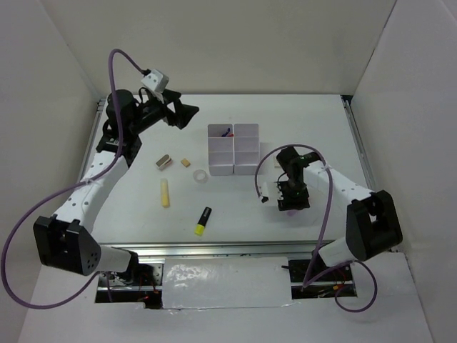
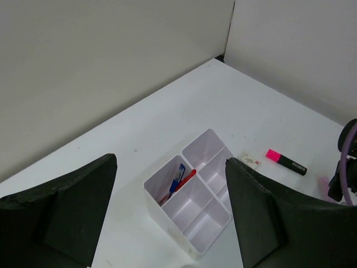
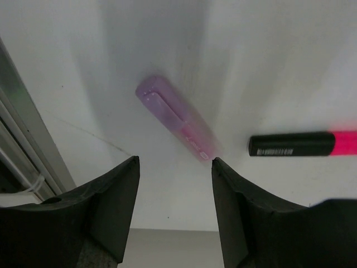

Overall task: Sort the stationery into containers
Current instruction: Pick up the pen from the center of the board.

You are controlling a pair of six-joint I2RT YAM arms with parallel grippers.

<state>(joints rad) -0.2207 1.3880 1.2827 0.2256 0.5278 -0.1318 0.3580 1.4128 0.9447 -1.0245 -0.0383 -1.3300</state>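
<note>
The white tabletop (image 1: pixel 285 121) carries everything. The containers (image 1: pixel 233 151), a white block of square compartments in two columns, stand about midway between the left and right edges and closer to the far edge. The far-left compartment holds a red pen (image 2: pixel 187 177) and a blue pen (image 2: pixel 179 174) leaning together. My left pincer (image 1: pixel 187 114) hangs high over the far-left corner, its jaws spread wide with nothing between them, looking down at the block. My right pincer (image 3: pixel 174 162) points down at the right half of the tabletop, nearer the near edge than the block. Its jaws stand apart and grip nothing, and the lilac tube (image 3: pixel 177 118) lies flat and slanted on the surface just past the fingertips. The pink-black highlighter (image 3: pixel 312 143) lies just beside the tube, not touching it. The yellow-black highlighter (image 1: pixel 203 221) lies left of centre, towards the near edge. The pale yellow stick (image 1: pixel 166 193) lies further left and a little farther back. The clear tape ring (image 1: pixel 201 176) sits just left of the block's near corner. The metal clip (image 1: pixel 164 162) and the tan eraser (image 1: pixel 186 163) lie side by side, apart, to the ring's far left.
</note>
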